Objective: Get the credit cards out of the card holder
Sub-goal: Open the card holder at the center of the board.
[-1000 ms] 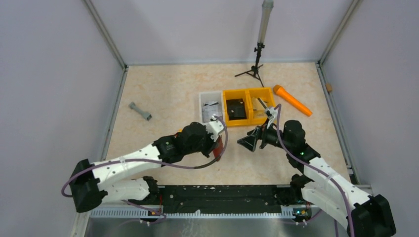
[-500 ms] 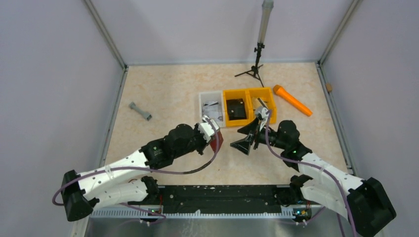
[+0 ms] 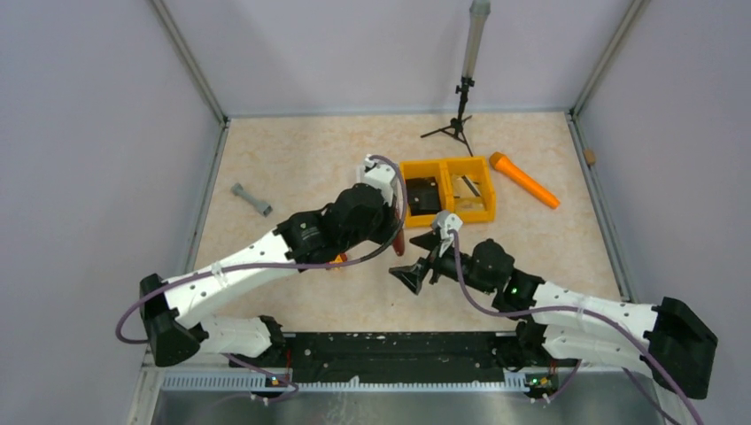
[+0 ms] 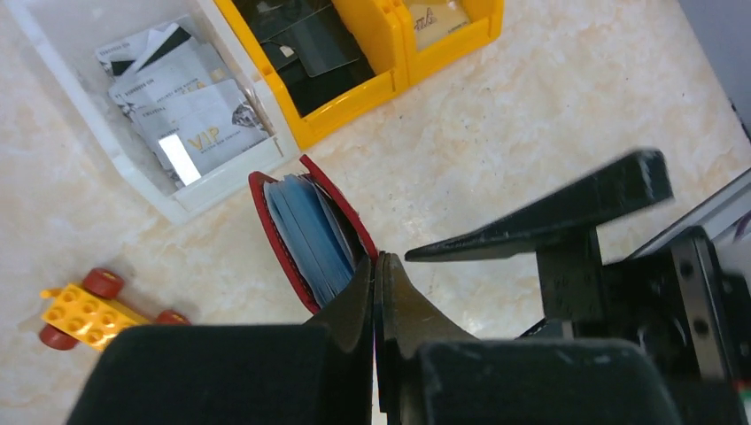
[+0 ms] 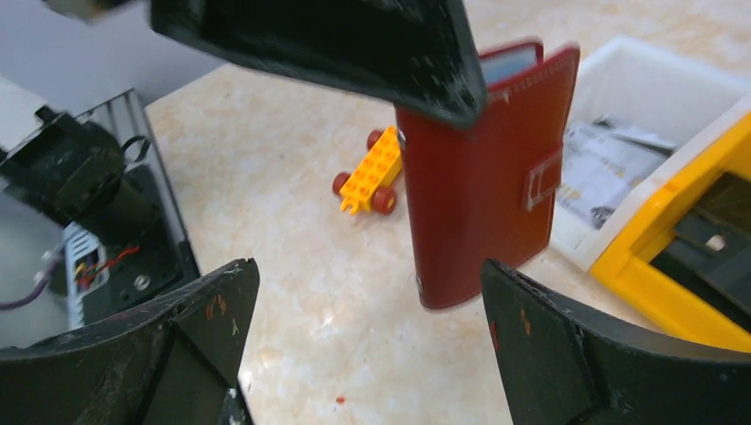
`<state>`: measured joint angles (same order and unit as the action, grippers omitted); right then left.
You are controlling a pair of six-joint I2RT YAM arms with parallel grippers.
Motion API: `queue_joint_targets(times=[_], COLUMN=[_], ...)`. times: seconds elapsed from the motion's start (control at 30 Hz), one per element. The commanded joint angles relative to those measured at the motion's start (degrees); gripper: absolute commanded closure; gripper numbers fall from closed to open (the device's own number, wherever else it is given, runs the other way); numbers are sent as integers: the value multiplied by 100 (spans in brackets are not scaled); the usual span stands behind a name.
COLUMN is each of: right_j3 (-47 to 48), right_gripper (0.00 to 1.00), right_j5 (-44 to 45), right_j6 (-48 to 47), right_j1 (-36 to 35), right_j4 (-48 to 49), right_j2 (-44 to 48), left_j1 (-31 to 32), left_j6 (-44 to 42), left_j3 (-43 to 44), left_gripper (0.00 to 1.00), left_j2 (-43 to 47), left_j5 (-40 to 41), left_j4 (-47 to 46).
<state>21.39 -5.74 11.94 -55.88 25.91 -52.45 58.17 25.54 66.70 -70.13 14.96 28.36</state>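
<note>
One maroon holder (image 5: 478, 168) hangs upright over the worktop (image 5: 283, 221), the left jaws clenched on its edge. Inside it is a stack of bluish cards (image 4: 308, 232), too tight to count. Several loose cards (image 4: 190, 115) lie in one white tray (image 4: 226, 183), one reading "VIP". The right jaws stand wide apart just beside the holder.

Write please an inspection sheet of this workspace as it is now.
Surface: beige marbled table.
Job's things: dark red card holder held upright, bluish cards inside it; more credit cards lie in the white bin.
Clutter: yellow toy block, orange bins, grey dumbbell-shaped part, orange tube, tripod.
Grippers: left gripper shut on the card holder; right gripper open, empty.
Cables: purple cables run along both arms.
Surroundings: grey walls, metal frame.
</note>
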Motion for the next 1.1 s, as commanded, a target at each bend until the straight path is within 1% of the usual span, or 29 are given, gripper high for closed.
queue_joint_targets(times=[0.0,0.13,0.2,0.27,0.33,0.37,0.5,0.7,0.83,0.93,1.07], right_j3=[1,61,-17,52,153,163,89,102,182,260,288], right_gripper=[1,1,2,5,6,6,6,6,10,25,58], right_j5=[2384,3186,3270,3346,3444,3426,2903,2788,2651,2710,2766], right_j6=[-707,-914,-1064,-1145,-1164,-1156,-916,-946,-1059,-1086,-1087], right_j1=[-740,-808,-803,-803,-809,-803,-804,-804,-815,-823,-817], right_j4=[952,1196,1525,1529,1406,1422,1632,1588,1580,1606,1672], right_j2=[-164,-459,-532,-667,-817,-866,-900,-1032,-1291,-1509,-1537], left_j1=[5,-7,-14,-29,-38,-42,-74,-124,-143,-164,-175], left_j6=[1077,1238,1234,1251,1251,1252,1234,1260,1268,1269,1275], left_j3=[618,748,761,801,854,876,878,872,885,895,862], left_gripper=[100,100,100,100,100,100,100,100,100,100,100], left_j2=[-419,-446,-406,-396,-403,-397,-426,-454,-460,-474,-456], left_j5=[147,138,89,47,1,-14,19,-80,-104,-130,-142], left_j4=[743,817,781,768,774,784,754,638,611,583,585])
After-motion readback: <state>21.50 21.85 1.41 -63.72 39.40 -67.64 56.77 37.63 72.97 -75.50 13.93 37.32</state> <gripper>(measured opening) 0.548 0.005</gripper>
